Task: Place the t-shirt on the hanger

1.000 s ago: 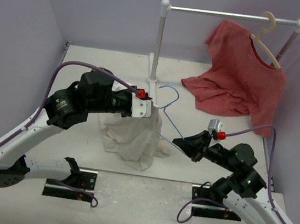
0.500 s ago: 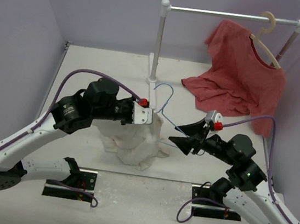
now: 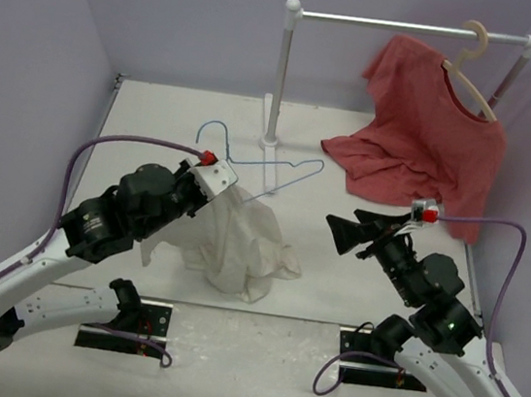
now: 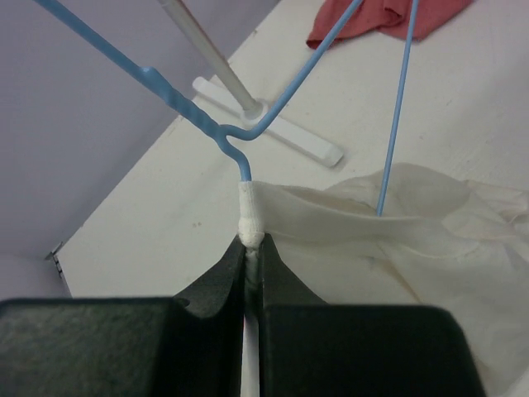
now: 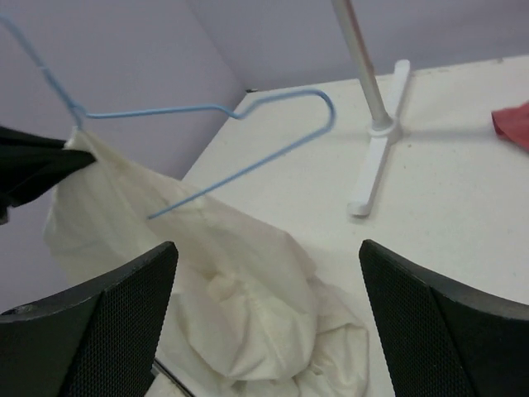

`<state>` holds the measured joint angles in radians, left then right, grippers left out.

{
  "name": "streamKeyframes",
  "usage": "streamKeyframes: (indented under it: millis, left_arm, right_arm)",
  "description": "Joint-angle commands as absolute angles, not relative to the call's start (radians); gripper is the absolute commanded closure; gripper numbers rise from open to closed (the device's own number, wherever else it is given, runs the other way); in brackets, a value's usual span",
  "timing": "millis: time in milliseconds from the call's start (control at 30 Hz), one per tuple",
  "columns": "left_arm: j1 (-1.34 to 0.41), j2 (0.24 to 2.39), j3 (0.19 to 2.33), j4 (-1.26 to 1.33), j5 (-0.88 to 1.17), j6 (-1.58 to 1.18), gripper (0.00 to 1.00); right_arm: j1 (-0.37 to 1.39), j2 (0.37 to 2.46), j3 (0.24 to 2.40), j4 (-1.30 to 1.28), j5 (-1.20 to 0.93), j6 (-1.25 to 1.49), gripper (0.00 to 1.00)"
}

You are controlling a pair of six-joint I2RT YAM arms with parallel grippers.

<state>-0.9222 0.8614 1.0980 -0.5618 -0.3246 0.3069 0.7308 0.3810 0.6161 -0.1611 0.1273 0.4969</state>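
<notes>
Tabletop [image 3: 158,126], off-white and walled in lilac, carries everything; its near edge shows between the arm bases. White garment rack [image 3: 280,73] stands at the far edge near the middle, its foot on the surface and its rail running to the far right corner. A red t-shirt [image 3: 421,131] hangs from that rail on a beige hanger [image 3: 473,74], its lower part pooled on the tabletop by the right edge, and only part of that hanger is covered.

The cream t-shirt [image 3: 240,244] sits left of centre, partly lifted: its upper part is drawn up to the left gripper [image 3: 221,181] while the rest lies crumpled on the surface, and the left arm covers its left side. The blue wire hanger [image 3: 274,172] is held in the air above it, hook towards the far left corner and one rounded shoulder towards the rack's foot; its other end disappears into the cloth.

In the left wrist view the jaws are pressed together on the hanger's wire, just where white cloth wraps it; whether cloth is pinched too is hard to tell. The right gripper [image 3: 336,233] hangs right of centre, well apart from shirt and hanger, jaws spread wide and holding nothing
</notes>
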Motion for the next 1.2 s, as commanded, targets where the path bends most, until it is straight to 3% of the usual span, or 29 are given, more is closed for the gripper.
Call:
streamKeyframes:
  millis: [0,100,200,367,633,700,833,1000,1167]
  left_arm:
    - [-0.919,0.783,1.13,-0.487,-0.358,0.243,1.0]
    - [-0.918,0.711,1.083,-0.427,-0.245,0.238,1.0]
    - [-0.919,0.627,1.014,-0.346,-0.096,0.225,1.0]
    - [-0.919,0.625,0.992,-0.346,-0.06,0.192,1.0]
    - [-0.919,0.628,0.979,-0.301,0.027,0.138,1.0]
    - [-0.919,0.629,0.977,-0.293,0.05,0.131,1.0]
    - [-0.919,0.614,0.986,-0.285,0.051,0.12,1.0]
    - [-0.919,0.575,1.013,-0.326,0.009,0.13,1.0]
    - [-0.919,0.557,1.032,-0.345,-0.028,0.137,1.0]
  right_arm:
    - [0.732,0.512,0.624,-0.226,0.217,0.721,0.13]
    - [0.737,0.691,0.623,-0.021,-0.046,0.747,0.3]
    - [0.812,0.825,0.657,0.128,-0.166,0.757,0.44]
    - [0.926,0.932,0.681,0.296,-0.094,0.838,0.51]
    - [1.09,1.166,0.701,0.533,0.046,0.927,0.48]
    - [1.152,1.228,0.77,0.487,0.105,0.916,0.39]
    - [1.209,1.311,0.875,0.322,0.268,0.929,0.36]
    - [1.264,1.319,0.911,0.091,0.516,0.985,0.38]
    - [1.281,1.301,0.908,0.027,0.575,0.979,0.43]
